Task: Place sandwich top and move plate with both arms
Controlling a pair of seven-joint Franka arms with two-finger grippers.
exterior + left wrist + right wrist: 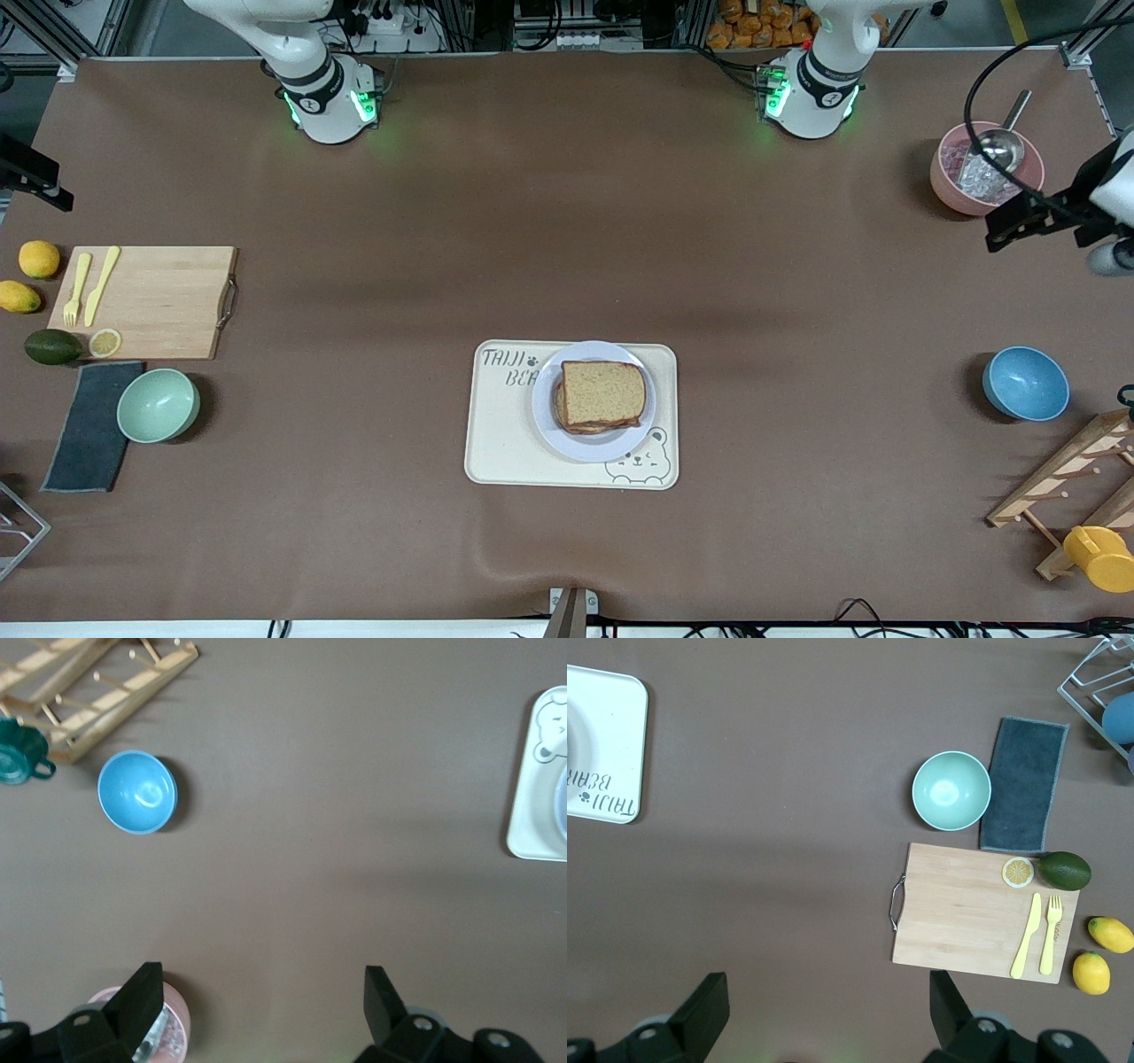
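Sandwich top [602, 392] on plate [593, 443], mid-table.
Well apart from left end effector [263, 997] and right end effector [828, 1001], both spread wide.

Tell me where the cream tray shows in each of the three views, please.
Front view: the tray lies mid-table, near the camera, bearing the plate.
Left wrist view: only its bear-print end shows at the picture's edge.
Right wrist view: only its lettered end shows at the edge.
Shared landmark: the plate's rim, on the tray in every view.
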